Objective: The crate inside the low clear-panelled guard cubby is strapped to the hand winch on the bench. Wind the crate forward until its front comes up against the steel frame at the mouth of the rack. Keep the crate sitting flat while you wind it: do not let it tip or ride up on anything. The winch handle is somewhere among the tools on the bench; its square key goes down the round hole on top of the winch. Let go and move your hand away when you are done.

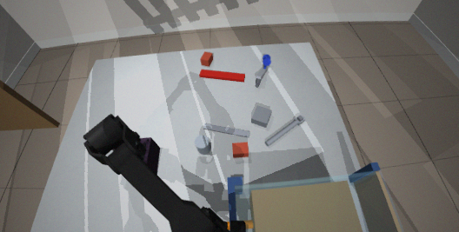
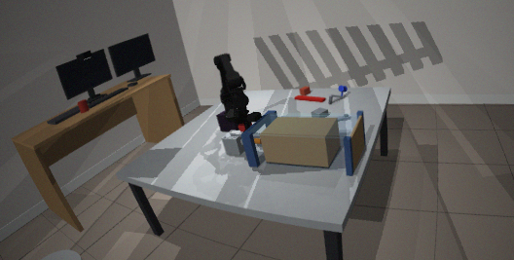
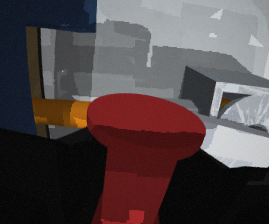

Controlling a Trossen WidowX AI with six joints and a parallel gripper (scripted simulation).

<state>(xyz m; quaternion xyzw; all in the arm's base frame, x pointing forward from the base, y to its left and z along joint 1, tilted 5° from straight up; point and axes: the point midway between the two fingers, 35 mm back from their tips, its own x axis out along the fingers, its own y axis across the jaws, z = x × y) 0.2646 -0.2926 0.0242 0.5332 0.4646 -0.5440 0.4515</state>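
Where exposed, orange strap (image 1: 249, 225) (image 2: 258, 140) (image 3: 60, 112) lengthwise toward winch (image 2: 235, 147) (image 3: 199, 87)

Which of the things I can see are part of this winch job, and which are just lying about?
Part of the job:
- crate
- winch
- orange strap
- red-knobbed handle, held in the hand

Apparently just lying about:
- red bar
- two orange-red blocks
- grey block
- blue-ended tool
- grey wrench

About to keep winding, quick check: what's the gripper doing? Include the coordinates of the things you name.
Gripper (image 3: 137, 123): closed on the red knobbed handle (image 3: 145, 120).
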